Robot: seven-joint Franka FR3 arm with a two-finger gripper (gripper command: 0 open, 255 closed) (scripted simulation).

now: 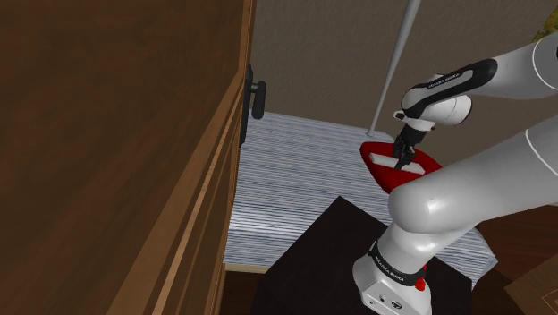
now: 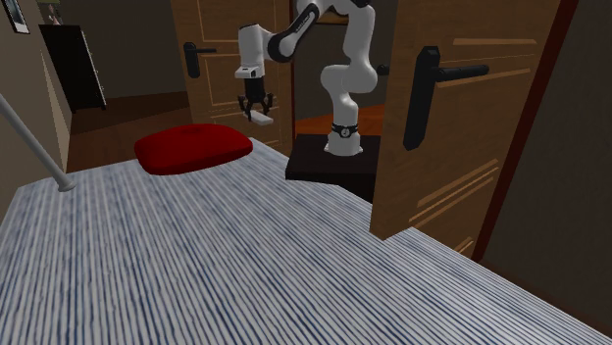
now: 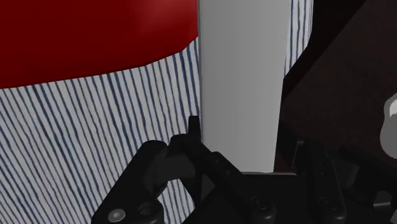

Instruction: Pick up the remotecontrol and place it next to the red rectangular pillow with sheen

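Pinches the pale remote (image 3: 242,83) in the hand (image 2: 257,108), up above the striped bed (image 2: 196,255), near the red pillow's (image 2: 191,147) edge.

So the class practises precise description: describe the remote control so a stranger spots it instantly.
Start at the striped surface and find the red pillow on it. By its edge, the black pincer clasps the remote control: a plain pale-grey flat slab.

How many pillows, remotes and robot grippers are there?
Pillows: 1, the red pillow
Remotes: 1, the pale grey remote control
Grippers: 1, the black gripper, clasping the remote control
Total: 3
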